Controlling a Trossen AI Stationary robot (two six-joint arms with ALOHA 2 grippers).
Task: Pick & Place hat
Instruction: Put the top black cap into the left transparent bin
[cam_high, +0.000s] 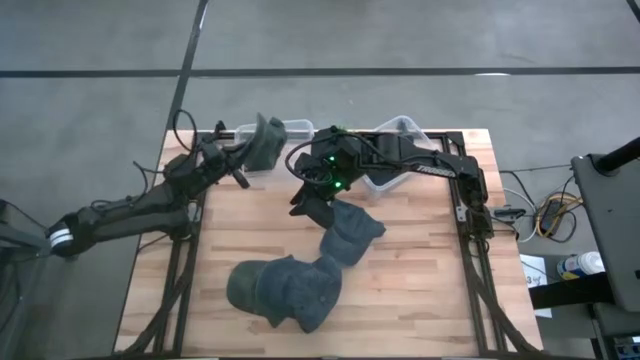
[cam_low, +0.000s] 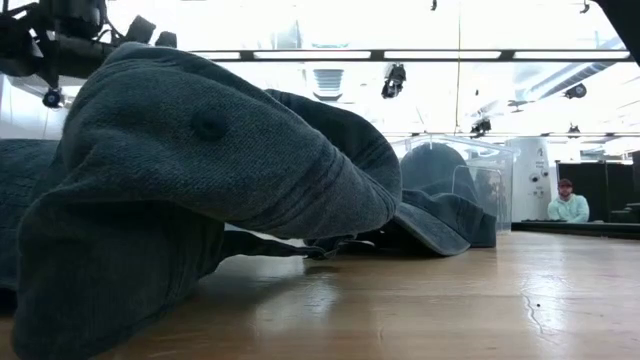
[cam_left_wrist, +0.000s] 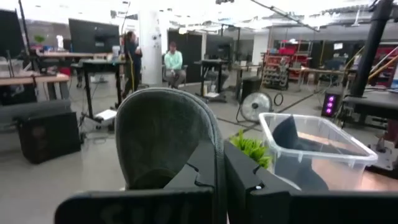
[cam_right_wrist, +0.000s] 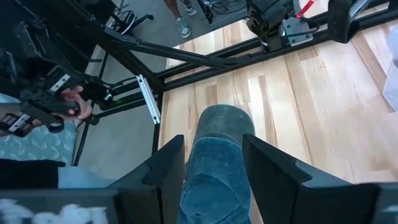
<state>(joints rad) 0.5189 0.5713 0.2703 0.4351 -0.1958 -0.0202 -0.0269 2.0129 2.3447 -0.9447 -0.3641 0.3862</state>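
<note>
Several dark grey-blue hats are in play. My left gripper (cam_high: 243, 152) is shut on one hat (cam_high: 267, 139) at the table's far left, over a clear bin (cam_high: 290, 127). In the left wrist view this hat (cam_left_wrist: 163, 134) stands up in front of the fingers. My right gripper (cam_high: 318, 198) is at the table's middle, part open above a second hat (cam_high: 352, 232). In the right wrist view a hat lies on the table beyond the fingers. Two more hats (cam_high: 285, 290) lie heaped near the near edge, and they fill the low view (cam_low: 200, 170). My left gripper pinches the hat's edge (cam_left_wrist: 216, 146) between its two fingers, which point level toward the far side. The hat is lifted clear and stands upright past the fingertips. My right gripper has nothing between its two fingers (cam_right_wrist: 169, 165), which slant down from the far side. The second hat lies on the table toward the near right.
A second clear bin (cam_high: 400, 128) stands at the far edge right of the first; a hat sits inside one bin (cam_left_wrist: 292, 140). Black frame rails (cam_high: 470, 215) run along both table sides. A hand holding a controller (cam_right_wrist: 53, 109) shows beyond the table, and people sit in the room behind (cam_low: 570, 205).
</note>
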